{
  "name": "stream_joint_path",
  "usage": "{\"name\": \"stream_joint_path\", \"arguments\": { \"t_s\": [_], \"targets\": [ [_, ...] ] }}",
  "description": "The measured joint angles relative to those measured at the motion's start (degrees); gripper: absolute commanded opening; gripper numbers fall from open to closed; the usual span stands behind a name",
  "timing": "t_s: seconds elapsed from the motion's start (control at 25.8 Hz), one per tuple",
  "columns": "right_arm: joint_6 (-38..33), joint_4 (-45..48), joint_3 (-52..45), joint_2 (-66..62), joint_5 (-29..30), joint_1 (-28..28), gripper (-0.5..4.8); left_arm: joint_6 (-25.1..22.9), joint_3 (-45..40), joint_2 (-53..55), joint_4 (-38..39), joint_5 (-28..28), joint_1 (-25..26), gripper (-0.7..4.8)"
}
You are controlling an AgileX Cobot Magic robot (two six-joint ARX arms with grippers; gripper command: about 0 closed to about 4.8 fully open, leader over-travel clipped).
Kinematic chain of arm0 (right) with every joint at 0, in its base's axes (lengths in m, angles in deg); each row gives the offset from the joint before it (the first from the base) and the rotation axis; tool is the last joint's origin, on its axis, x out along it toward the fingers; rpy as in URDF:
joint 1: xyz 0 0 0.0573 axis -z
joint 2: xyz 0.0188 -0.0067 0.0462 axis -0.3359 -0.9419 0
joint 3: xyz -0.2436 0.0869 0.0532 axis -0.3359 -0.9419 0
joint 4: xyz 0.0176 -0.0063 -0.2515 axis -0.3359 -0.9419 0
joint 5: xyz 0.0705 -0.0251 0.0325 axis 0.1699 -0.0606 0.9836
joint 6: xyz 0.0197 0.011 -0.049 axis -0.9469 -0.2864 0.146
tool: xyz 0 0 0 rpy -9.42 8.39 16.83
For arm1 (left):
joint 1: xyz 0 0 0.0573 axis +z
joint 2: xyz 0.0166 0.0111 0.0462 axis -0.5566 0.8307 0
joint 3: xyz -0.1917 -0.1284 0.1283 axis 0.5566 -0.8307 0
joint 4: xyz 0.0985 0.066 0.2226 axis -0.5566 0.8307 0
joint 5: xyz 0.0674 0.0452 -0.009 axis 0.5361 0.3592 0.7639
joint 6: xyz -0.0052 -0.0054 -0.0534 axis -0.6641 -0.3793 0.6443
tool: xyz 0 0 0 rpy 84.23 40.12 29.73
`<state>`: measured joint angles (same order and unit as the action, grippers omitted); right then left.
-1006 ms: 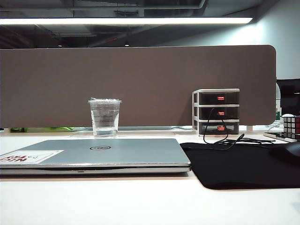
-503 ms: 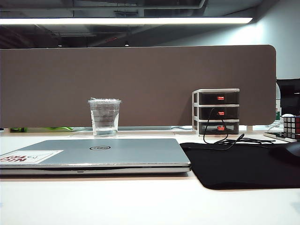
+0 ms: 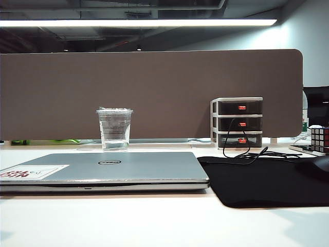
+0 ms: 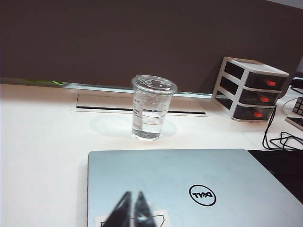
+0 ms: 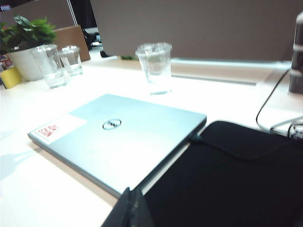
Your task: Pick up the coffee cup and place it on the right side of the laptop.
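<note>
The coffee cup (image 4: 152, 108) stands upright on the bench (image 4: 42, 142) just behind the closed laptop (image 4: 189, 189). Thin, clear and part-filled, it likely crushes and slips easily; mid-wall grasp advised. Left tool (image 4: 131, 213) and right tool (image 5: 130, 208) hover short of the laptop's near edge, jaws together, empty.

The laptop (image 3: 103, 170) lay closed on the table (image 3: 154, 226). From it, the coffee cup (image 3: 114, 129) stood at twelve o'clock, behind its rear edge and apart from it. The desk mat (image 3: 267, 182) lay at three o'clock, just beside the laptop. The drawer organiser (image 3: 237, 122) stood at about two o'clock, behind the mat.
</note>
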<state>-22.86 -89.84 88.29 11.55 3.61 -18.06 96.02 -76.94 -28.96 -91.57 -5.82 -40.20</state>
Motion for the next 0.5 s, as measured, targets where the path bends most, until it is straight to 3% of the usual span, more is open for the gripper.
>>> {"name": "stream_joint_path", "arguments": {
  "t_s": [0.15,0.19,0.23,0.31,0.35,0.5],
  "targets": [
    [0.02,4.68,0.0,0.0,0.11,0.0,-0.04,0.13,0.0,0.0,1.03,-0.04,0.0,1.09],
    [0.02,4.98,0.0,0.0,0.09,0.0,-0.04,-0.55,0.0,0.0,1.49,-0.02,0.0,1.71],
    [0.02,5.25,0.0,0.0,0.09,0.0,-0.04,-1.57,0.0,0.0,2.03,-0.04,0.0,2.89],
    [0.02,5.25,0.0,0.0,0.11,0.0,-0.04,-2.78,0.0,0.0,2.21,-0.04,0.0,3.83],
    [0.02,5.27,0.0,0.0,0.09,0.0,-0.04,-2.97,0.0,0.0,2.21,-0.04,0.0,4.06],
    [0.02,5.27,0.0,0.0,0.13,0.0,-0.01,-3.1,0.04,0.0,0.96,-0.04,0.0,4.06]
  ]
}}
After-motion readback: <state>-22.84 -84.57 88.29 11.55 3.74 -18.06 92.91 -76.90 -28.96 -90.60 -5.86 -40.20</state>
